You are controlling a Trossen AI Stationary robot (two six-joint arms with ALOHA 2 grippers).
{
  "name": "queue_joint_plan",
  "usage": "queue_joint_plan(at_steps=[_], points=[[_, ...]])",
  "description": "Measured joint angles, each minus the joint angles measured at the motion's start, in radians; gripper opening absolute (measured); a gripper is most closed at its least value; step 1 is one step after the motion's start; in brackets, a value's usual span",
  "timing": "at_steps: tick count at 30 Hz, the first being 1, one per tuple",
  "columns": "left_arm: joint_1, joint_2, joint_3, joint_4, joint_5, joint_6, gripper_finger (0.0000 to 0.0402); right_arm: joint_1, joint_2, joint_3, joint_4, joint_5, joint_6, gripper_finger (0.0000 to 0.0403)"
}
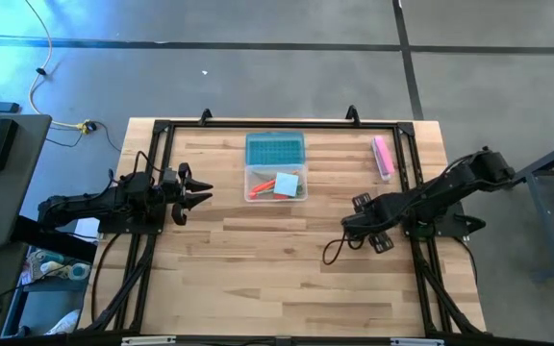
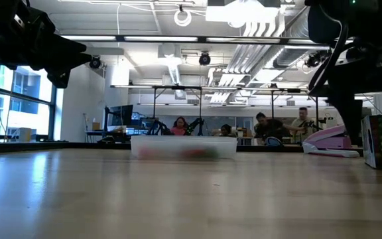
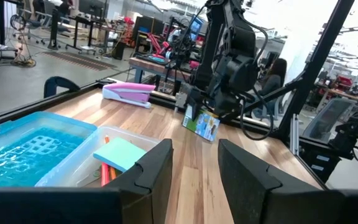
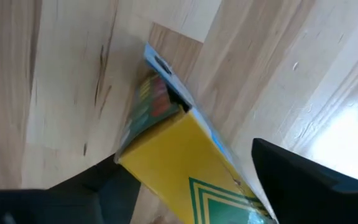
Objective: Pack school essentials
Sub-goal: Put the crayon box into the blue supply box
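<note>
A yellow stationery-set box with a green pattern sits between my right gripper's fingers, right of the table's middle. It also shows as a colourful box under that gripper, and in the low view as a box. The clear plastic bin lies at the table's far middle on its base, its blue lid folded open behind it. An orange-red pen and a light-blue notepad lie inside. My left gripper hovers open left of the bin. Something red and something green lie there too. My right gripper is closing on the yellow box, still loose between the two fingers that come down from above. The box stands below the gripper, slightly tilted. Its lower end touches the table.
A pink stapler lies near the far right corner, right of the bin. A black frame runs around the table. Bare wood spreads over the near half. People sit at desks in the room beyond.
</note>
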Motion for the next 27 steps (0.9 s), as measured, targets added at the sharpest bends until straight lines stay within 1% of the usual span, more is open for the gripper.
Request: queue_joint_plan(at_steps=[8,13,19,27], points=[[0.0,0.0,0.0,0.0,0.0,0.0,0.0117,-0.009,-0.001,0.001,0.012,0.0,0.034,0.0212],[0.0,0.0,0.0,0.0,0.0,0.0,0.0117,-0.036,-0.001,0.014,0.015,-0.016,0.068,0.0175],[0.0,0.0,0.0,0.0,0.0,0.0,0.0117,-0.074,-0.001,0.049,0.028,-0.066,0.101,0.0143],[0.0,0.0,0.0,0.0,0.0,0.0,0.0117,-0.122,-0.001,0.055,0.094,-0.128,0.166,0.0119]])
